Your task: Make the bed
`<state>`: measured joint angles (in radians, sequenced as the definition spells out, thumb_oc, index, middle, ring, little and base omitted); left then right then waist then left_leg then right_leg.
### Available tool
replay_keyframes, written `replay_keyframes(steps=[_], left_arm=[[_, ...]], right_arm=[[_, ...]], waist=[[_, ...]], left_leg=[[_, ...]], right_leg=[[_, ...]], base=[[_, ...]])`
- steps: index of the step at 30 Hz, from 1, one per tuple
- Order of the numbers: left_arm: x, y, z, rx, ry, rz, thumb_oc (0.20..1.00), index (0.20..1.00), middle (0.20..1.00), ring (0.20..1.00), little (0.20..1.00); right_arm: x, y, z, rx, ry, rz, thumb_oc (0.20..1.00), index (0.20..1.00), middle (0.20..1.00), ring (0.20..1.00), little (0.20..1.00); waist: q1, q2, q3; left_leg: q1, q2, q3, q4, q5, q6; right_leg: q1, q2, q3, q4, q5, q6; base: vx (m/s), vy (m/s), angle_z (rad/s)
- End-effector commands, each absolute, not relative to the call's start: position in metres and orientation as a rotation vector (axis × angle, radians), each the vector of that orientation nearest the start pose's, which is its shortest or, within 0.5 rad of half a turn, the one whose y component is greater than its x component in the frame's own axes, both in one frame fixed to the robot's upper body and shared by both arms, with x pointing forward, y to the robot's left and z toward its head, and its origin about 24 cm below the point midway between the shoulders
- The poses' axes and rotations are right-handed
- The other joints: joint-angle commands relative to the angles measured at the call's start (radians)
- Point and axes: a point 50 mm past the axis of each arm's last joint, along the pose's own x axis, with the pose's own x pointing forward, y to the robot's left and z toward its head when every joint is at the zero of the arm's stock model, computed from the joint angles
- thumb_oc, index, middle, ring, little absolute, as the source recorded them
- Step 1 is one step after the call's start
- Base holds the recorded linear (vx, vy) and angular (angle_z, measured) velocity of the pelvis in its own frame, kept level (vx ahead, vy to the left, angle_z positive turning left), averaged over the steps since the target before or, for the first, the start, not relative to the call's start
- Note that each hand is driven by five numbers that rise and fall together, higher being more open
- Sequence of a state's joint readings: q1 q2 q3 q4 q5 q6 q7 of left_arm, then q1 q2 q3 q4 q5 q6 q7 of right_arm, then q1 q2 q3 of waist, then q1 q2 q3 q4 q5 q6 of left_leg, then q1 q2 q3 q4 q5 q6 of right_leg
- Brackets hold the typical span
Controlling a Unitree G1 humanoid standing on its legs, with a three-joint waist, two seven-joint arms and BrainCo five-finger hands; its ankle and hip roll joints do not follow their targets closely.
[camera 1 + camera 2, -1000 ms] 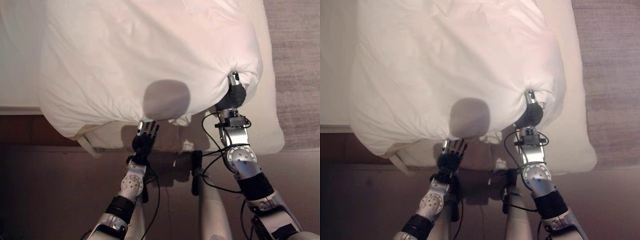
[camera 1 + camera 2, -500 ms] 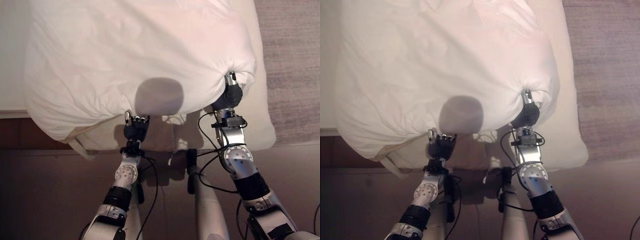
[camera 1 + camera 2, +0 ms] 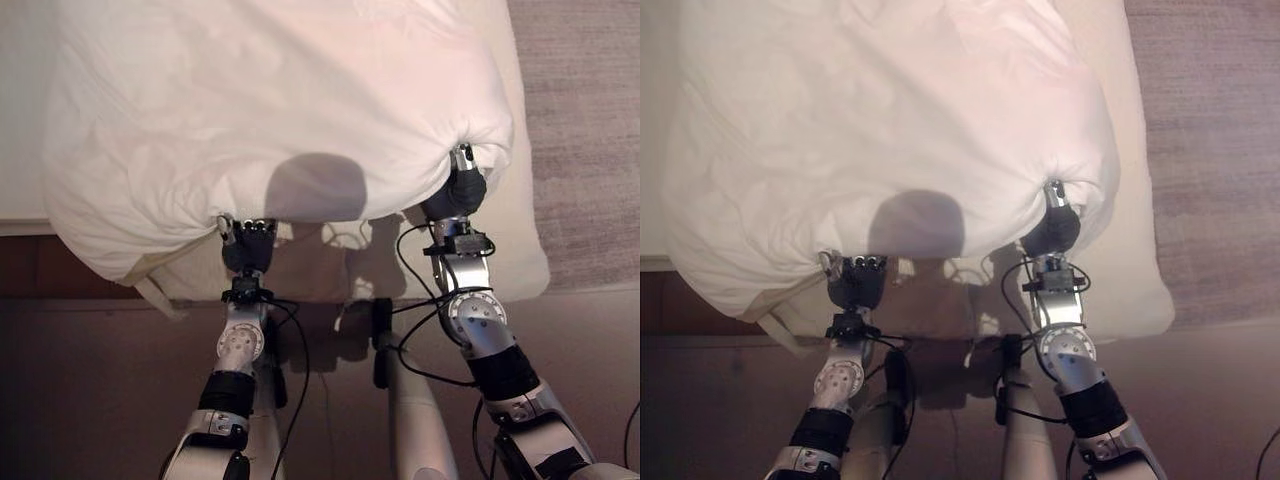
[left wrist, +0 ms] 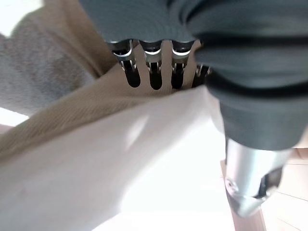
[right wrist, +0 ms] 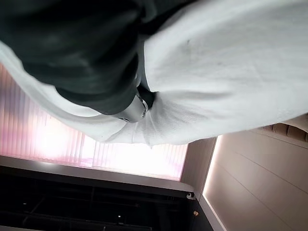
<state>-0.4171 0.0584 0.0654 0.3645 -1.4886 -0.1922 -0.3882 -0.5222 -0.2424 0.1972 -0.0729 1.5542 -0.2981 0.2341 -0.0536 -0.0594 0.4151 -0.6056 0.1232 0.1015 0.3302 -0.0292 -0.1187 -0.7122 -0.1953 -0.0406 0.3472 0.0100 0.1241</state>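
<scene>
A big white duvet (image 3: 270, 100) lies bunched over the bed, its near edge lying short of the mattress's end. My right hand (image 3: 462, 188) is at the duvet's near right corner. Its thumb presses into the cloth, which puckers around it, so it is shut on the duvet. In the right wrist view, white cloth (image 5: 216, 72) wraps over that hand. My left hand (image 3: 248, 245) is at the duvet's near edge, left of the middle, fingers straight and tips touching the hem. The left wrist view shows those fingers (image 4: 151, 72) against beige and white cloth (image 4: 144, 159).
A cream sheet (image 3: 520, 230) covers the mattress and shows bare to the right of the duvet. Grey carpet (image 3: 590, 120) runs along the bed's right side. A loose cloth strip (image 3: 158, 293) hangs at the near left. Dark flooring (image 3: 90, 390) lies in front.
My left hand has moved left and up to the duvet's near edge, its fingertips now at the hem. The right hand has kept its hold on the corner.
</scene>
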Motion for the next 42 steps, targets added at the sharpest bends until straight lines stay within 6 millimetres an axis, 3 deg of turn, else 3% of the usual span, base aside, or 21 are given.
replay_keyframes(steps=[1, 11, 28, 35, 36, 37, 38, 42], left_arm=[[0.322, 0.194, 0.119, -1.333, -0.629, -0.189, 1.0, 1.0, 1.0, 1.0, 1.0], [0.335, 0.223, 0.136, -1.218, -0.616, -0.015, 1.0, 1.0, 1.0, 1.0, 1.0], [0.361, 0.246, 0.145, -1.143, -0.424, 0.412, 1.0, 1.0, 1.0, 1.0, 1.0], [0.361, 0.268, 0.145, -1.149, -0.41, 0.576, 1.0, 1.0, 1.0, 1.0, 1.0], [0.36, 0.274, 0.146, -1.141, -0.417, 0.611, 0.746, 0.746, 0.746, 0.746, 0.746], [0.358, 0.278, 0.145, -1.15, -0.421, 0.649, 0.391, 0.391, 0.391, 0.391, 0.391], [0.358, 0.28, 0.145, -1.155, -0.421, 0.663, 0.2, 0.2, 0.2, 0.2, 0.2], [0.349, 0.296, 0.138, -1.154, -0.445, 0.758, 0.2, 0.2, 0.2, 0.2, 0.2]], right_arm=[[0.285, -0.137, 0.235, 1.221, -0.826, 0.754, 0.2, 0.2, 0.2, 0.2, 0.2], [0.289, -0.132, 0.231, 1.212, -0.764, 0.756, 0.2, 0.2, 0.2, 0.2, 0.2], [0.292, -0.127, 0.218, 1.221, -0.631, 0.684, 0.2, 0.2, 0.2, 0.2, 0.2], [0.291, -0.13, 0.212, 1.239, -0.616, 0.63, 0.2, 0.2, 0.2, 0.2, 0.2], [0.291, -0.13, 0.21, 1.241, -0.615, 0.622, 0.2, 0.2, 0.2, 0.2, 0.2], [0.29, -0.131, 0.209, 1.243, -0.615, 0.617, 0.2, 0.2, 0.2, 0.2, 0.2], [0.29, -0.132, 0.208, 1.243, -0.614, 0.612, 0.2, 0.2, 0.2, 0.2, 0.2], [0.289, -0.137, 0.204, 1.241, -0.615, 0.573, 0.2, 0.2, 0.2, 0.2, 0.2]], waist=[[0.007, 0.011, -0.103], [-0.005, 0.028, -0.103], [-0.032, 0.054, -0.086], [-0.036, 0.06, -0.083], [-0.036, 0.062, -0.084], [-0.037, 0.06, -0.083], [-0.038, 0.061, -0.083], [-0.036, 0.064, -0.086]], left_leg=[[-0.029, -0.055, 0.004, -0.011, 0.004, 0.063], [-0.036, -0.051, 0.014, 0.011, -0.002, 0.061], [-0.034, -0.047, 0.034, 0.026, -0.002, 0.055], [-0.031, -0.044, 0.038, 0.024, 0.001, 0.053], [-0.029, -0.042, 0.039, 0.023, 0.0, 0.054], [-0.029, -0.041, 0.039, 0.024, 0.001, 0.052], [-0.029, -0.04, 0.04, 0.024, 0.001, 0.052], [-0.018, -0.038, 0.041, 0.02, 0.001, 0.049]], right_leg=[[0.02, 0.064, -0.019, 0.027, -0.013, -0.003], [0.014, 0.06, -0.012, 0.039, -0.016, -0.004], [0.014, 0.052, -0.001, 0.05, -0.012, 0.0], [0.018, 0.052, 0.003, 0.047, -0.012, 0.0], [0.018, 0.052, 0.003, 0.047, -0.013, 0.0], [0.018, 0.053, 0.004, 0.048, -0.013, -0.001], [0.019, 0.053, 0.004, 0.047, -0.013, -0.001], [0.023, 0.056, 0.005, 0.051, -0.018, -0.002]], base=[[0.0, 0.0, 0.0], [0.0, 0.0, 0.0], [0.0, 0.0, 0.0], [0.0, 0.0, 0.0], [0.0, 0.0, 0.0], [0.0, 0.0, 0.0], [0.0, 0.0, 0.0], [0.0, 0.0, 0.0]])
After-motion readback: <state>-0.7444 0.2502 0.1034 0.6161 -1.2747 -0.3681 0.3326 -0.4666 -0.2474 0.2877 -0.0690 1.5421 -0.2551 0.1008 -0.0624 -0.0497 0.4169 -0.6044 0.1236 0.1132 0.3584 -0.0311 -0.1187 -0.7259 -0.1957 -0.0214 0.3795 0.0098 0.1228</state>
